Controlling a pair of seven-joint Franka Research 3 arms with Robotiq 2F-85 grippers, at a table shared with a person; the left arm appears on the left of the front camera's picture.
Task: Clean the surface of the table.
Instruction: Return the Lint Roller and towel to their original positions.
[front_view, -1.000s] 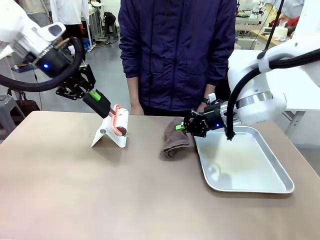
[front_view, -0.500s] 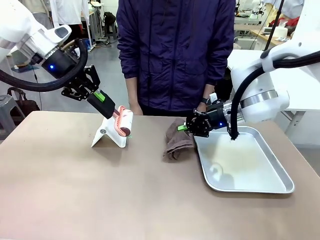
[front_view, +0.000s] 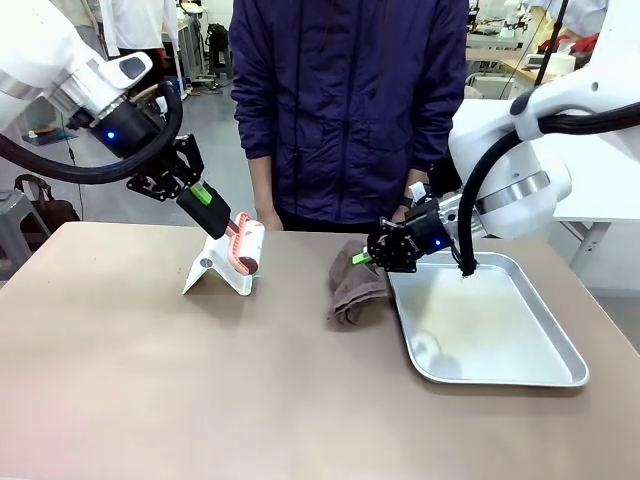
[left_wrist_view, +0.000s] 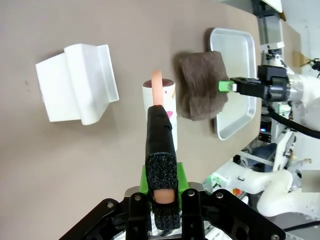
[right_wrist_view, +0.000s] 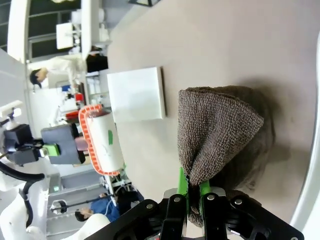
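Note:
The brownish-tan table (front_view: 200, 400) carries a white folded stand (front_view: 214, 270) at the back left. My left gripper (front_view: 212, 208) is shut on the salmon handle of a lint roller (front_view: 245, 243), held by the stand's top edge. From the left wrist, the roller (left_wrist_view: 160, 97) lies right of the stand (left_wrist_view: 77, 82), with my gripper (left_wrist_view: 159, 125) clamped on its handle. My right gripper (front_view: 370, 256) is shut on a corner of a brown cloth (front_view: 356, 285) that drapes onto the table. The right wrist view has the cloth (right_wrist_view: 220, 130) bunched ahead of the gripper (right_wrist_view: 194, 189).
A shiny metal tray (front_view: 560, 345) lies at the right, its left rim beside the cloth. A person in a dark jacket (front_view: 350, 100) stands at the far edge, behind the cloth. The table's near half is bare.
My left gripper has shifted a little to the right with the roller, staying by the stand. The right gripper and the cloth have barely moved.

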